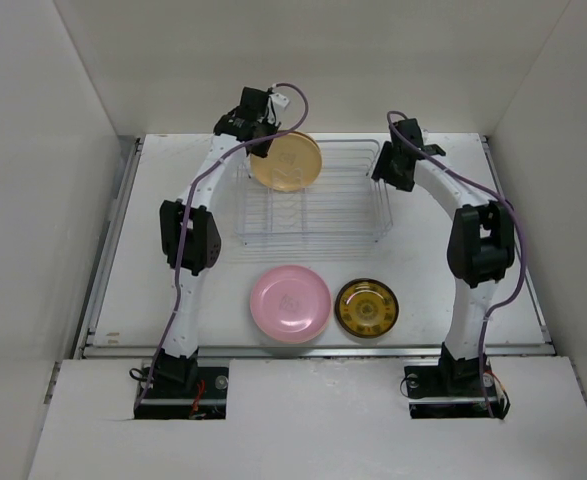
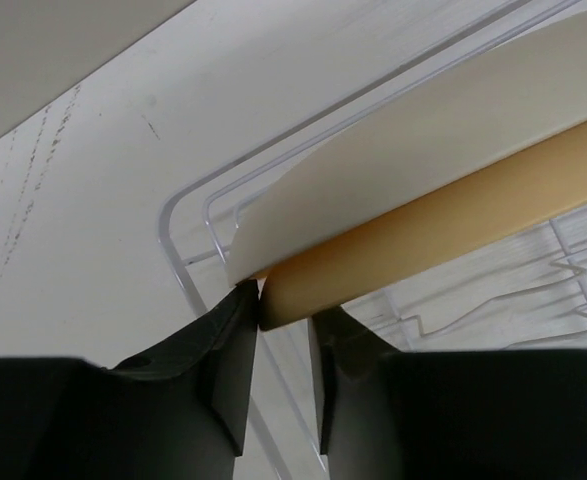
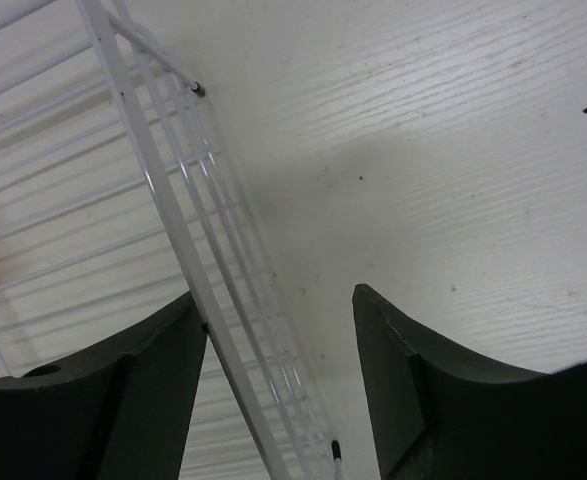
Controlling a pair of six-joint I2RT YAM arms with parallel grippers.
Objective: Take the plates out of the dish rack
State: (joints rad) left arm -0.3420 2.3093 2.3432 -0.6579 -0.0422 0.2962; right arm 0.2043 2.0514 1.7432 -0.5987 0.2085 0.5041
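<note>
White table [image 1: 123,300] with a wire dish rack [image 1: 313,215].
Pink plate [image 1: 290,303] and amber plate [image 1: 366,307] lie flat in front. Behind, at the rack's far left corner, the left gripper [image 2: 285,320] pinches the yellow plate [image 1: 286,160] by its rim. The right gripper [image 3: 276,300], fingers apart, straddles the right wall.

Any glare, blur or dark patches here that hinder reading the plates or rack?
Top external: even, soft light, only a little glare on the amber-brown plate. Left wrist: the yellow plate sits close to the lens and looks soft; the left gripper is near-black, without detail. Right wrist: the dish rack wire is sharp, with a broad soft shadow on the table.
</note>
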